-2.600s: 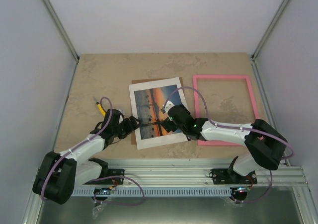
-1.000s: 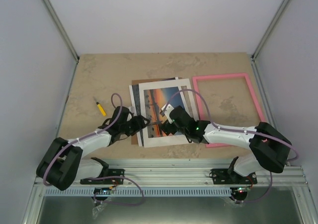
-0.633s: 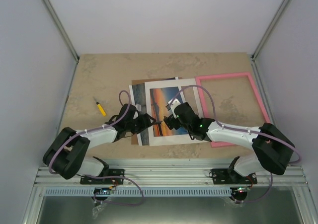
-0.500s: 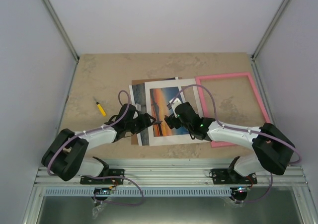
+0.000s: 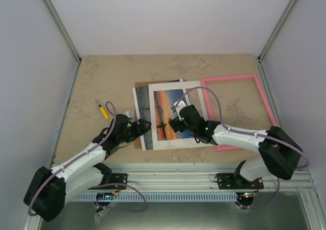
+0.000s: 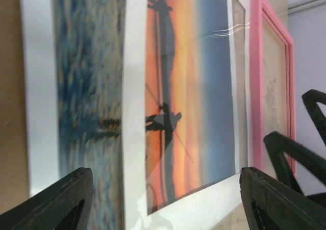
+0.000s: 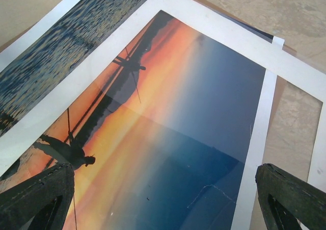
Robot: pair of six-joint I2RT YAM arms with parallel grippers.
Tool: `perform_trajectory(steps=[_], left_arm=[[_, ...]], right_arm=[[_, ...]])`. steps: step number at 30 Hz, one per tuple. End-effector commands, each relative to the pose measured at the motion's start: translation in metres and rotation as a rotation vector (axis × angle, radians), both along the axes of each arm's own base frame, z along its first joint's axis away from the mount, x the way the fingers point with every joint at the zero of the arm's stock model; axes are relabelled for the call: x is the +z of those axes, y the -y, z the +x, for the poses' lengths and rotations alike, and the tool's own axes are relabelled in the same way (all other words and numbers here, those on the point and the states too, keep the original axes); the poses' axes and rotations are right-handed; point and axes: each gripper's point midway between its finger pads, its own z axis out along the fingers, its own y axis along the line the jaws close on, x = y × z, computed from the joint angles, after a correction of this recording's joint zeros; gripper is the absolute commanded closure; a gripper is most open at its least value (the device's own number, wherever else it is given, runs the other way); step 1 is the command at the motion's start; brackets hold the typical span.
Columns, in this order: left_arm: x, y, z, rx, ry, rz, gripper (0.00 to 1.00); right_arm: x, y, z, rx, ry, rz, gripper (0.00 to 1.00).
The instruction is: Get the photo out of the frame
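- Right gripper (image 5: 171, 124) is spread wide with nothing between its fingers, low over the near part of the photo (image 5: 168, 100); left gripper (image 5: 144, 126) is a little less wide and empty, at the photo's edge farthest from the pink frame (image 5: 226, 78)
- Photo lies flat just beside the pink frame's left rail, outside it, on the brown backing board (image 6: 9, 61)
- Over the last couple of seconds the white mat (image 5: 168, 143) has slid toward the frame, baring a strip of the print on the side away from it
- Left arm had reached in to that strip and has now pulled back, away from the frame
- My reading: the frame is already dealt with, and only the mat is left to part from the print; the bared strip offers a place to pin or pinch
- Right arm lies low, its forearm crossing the frame's near left corner; left arm stretches low from its base, well apart from the frame
- Small yellow-handled tool (image 5: 103, 110) lies farther still from the frame
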Motion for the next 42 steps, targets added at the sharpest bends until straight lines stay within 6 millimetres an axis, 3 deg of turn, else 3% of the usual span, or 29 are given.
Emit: perform_trajectory(steps=[1,8,17,32,42], left_arm=[[-0.021,-0.018,-0.022,0.065,-0.089,-0.002,0.19],[-0.034,-0.022,-0.043,0.080,-0.134,-0.081,0.19],[-0.048,-0.015,-0.050,0.050,-0.185,-0.111,0.23],[-0.026,-0.009,-0.030,0.107,-0.086,-0.248,0.30],[-0.044,-0.014,-0.032,0.174,-0.162,-0.257,0.30]], right_arm=[[0.004,0.001,0.002,-0.018,0.011,0.023,0.02],[0.002,-0.001,0.002,-0.012,0.004,0.020,0.02],[-0.002,-0.002,0.003,-0.013,-0.004,0.006,0.02],[-0.006,-0.003,0.003,-0.010,-0.018,-0.004,0.02],[-0.003,-0.002,0.003,-0.016,-0.011,-0.002,0.02]])
